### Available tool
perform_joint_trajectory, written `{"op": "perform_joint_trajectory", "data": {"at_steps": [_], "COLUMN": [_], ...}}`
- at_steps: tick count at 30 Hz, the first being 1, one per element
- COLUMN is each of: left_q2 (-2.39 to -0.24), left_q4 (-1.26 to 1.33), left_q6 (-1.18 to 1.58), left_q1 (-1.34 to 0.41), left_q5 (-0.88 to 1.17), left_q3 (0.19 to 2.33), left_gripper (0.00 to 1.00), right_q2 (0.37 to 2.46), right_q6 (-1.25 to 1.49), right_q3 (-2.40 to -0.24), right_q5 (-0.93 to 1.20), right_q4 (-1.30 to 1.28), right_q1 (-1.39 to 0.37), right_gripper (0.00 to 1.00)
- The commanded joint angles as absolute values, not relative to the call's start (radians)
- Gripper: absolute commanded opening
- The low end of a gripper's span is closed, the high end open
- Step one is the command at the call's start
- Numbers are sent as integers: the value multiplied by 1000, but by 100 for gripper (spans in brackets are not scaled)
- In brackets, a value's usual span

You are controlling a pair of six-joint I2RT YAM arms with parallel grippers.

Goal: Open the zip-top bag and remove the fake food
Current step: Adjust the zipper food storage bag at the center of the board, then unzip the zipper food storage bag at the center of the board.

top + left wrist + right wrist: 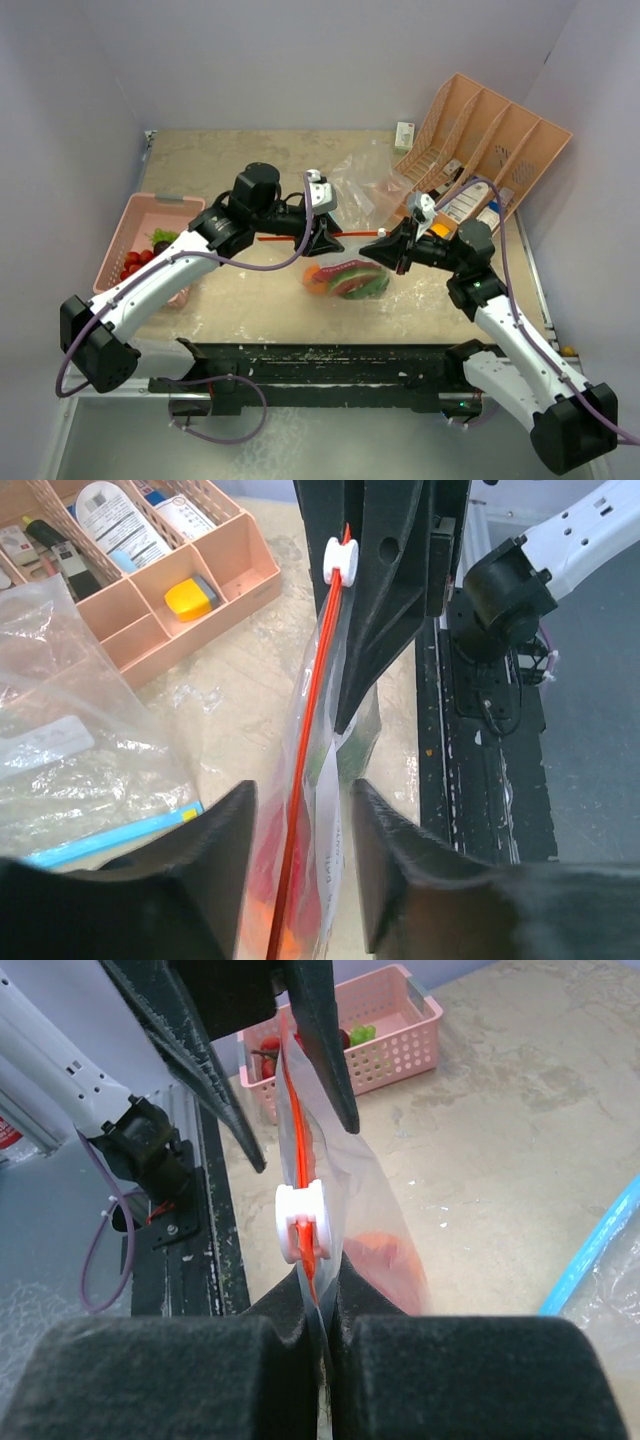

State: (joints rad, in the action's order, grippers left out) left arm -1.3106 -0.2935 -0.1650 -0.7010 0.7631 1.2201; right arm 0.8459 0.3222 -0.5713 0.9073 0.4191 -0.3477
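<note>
One zip-top bag [378, 1195], fake food [345, 280] inside

Soft, even light from above makes all three views bright, with only faint shadows beneath the arms on the table [250, 300]. The overhead view is sharp. In both wrist views the near black fingers [160, 1380] are blurred, and the clear zip-top bag [375, 1200] catches pale glare.
</note>
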Motion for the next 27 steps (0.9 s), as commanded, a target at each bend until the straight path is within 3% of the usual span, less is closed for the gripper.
{"op": "perform_joint_trajectory", "data": {"at_steps": [1,4,8,16,27], "left_q2": [-1292,-1318,-1372,-1462,-1508], "left_q4": [-217,-131,-33,57,190], "left_q6": [-131,-75,-19,25,89], "left_q1": [-699,-702,-722,-768,-810], "left_q5": [805,858,928,957,917], "left_q3": [1223,1224,1251,1318,1330], "left_gripper": [54,66,72,69,55], "right_q2": [854,861,856,839,837], "right_q6": [276,283,287,286,275], "right_q3": [-637,-627,-621,-626,-624], "right_q5": [908,915,919,928,926], "right_q4": [397,400,398,370,354], "right_q1": [-350,-350,-350,-350,-350], "right_gripper": [0,0,0,0,0]}}
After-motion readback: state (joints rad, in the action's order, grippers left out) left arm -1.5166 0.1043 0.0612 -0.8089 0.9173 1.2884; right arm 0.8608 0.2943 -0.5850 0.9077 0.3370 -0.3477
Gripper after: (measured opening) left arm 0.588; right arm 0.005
